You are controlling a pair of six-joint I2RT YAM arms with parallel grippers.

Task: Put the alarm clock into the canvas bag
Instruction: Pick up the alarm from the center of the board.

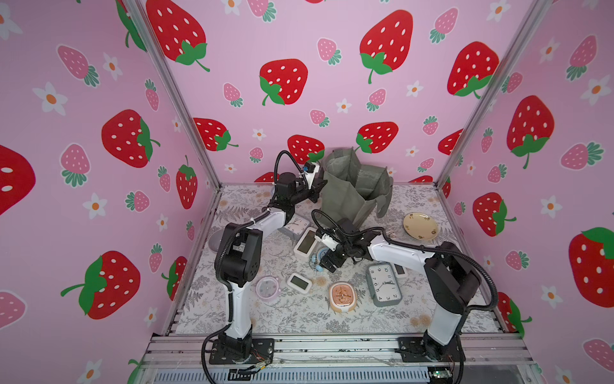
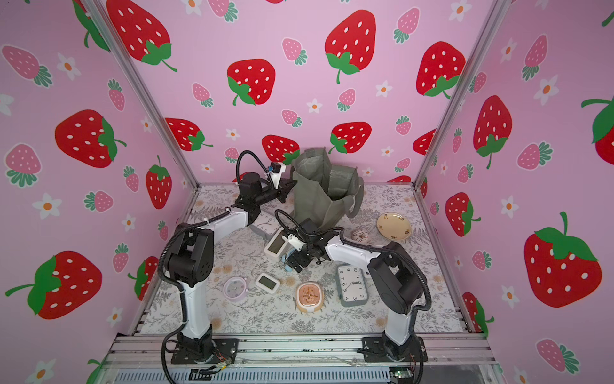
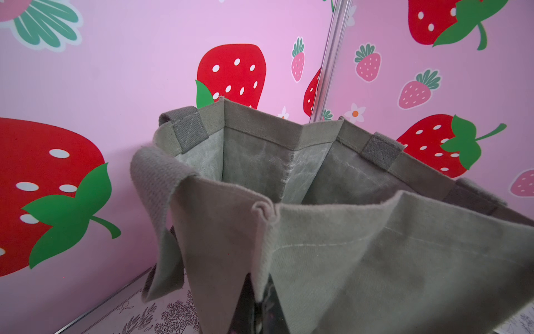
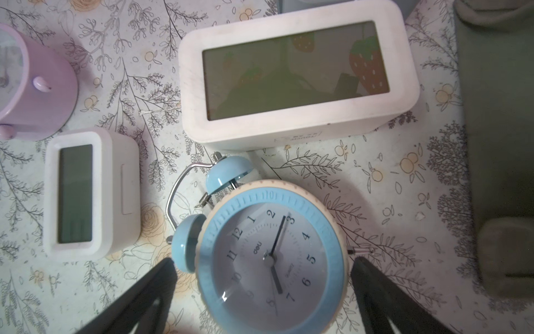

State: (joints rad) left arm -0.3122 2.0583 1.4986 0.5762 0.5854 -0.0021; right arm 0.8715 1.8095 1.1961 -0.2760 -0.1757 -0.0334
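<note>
**Step in hand: approach to the grasp.** Your right gripper [image 4: 264, 261] hangs over the alarm clock [image 4: 260, 231]. Its black fingers [image 4: 150, 289] are spread wide, one on each side of the round case, and in the wrist view neither appears to touch it. The clock lies dial-up on the table [image 1: 299, 319], just beside the large white digital clock [image 4: 294, 81] and near the foot of the canvas bag [image 1: 352, 189]; it is not yet inside. Your left gripper [image 1: 316, 192] is closed on the bag's near rim [image 3: 332, 219] and holds the mouth open.

**Next move, as a judgement.** Lower the gripper, close across the case, lift, then carry the clock over the open mouth. The case looks hard and glossy, so the fingers may slip. Centre them on its widest part, clear of the twin bells [image 4: 228, 173] and the wire handle [image 4: 168, 202].

**Materials.**
- **Clock:** pale blue bezel on a cream body, domed blue bells, thin metal legs [image 4: 359, 251].
- **Bag:** grey-green woven cloth, limp and creased, with coarse webbing handles [image 3: 189, 130] stitched at the rim. Its walls fold inward where nothing supports them.
- **Table:** a smooth sheet printed with flowers.
</note>
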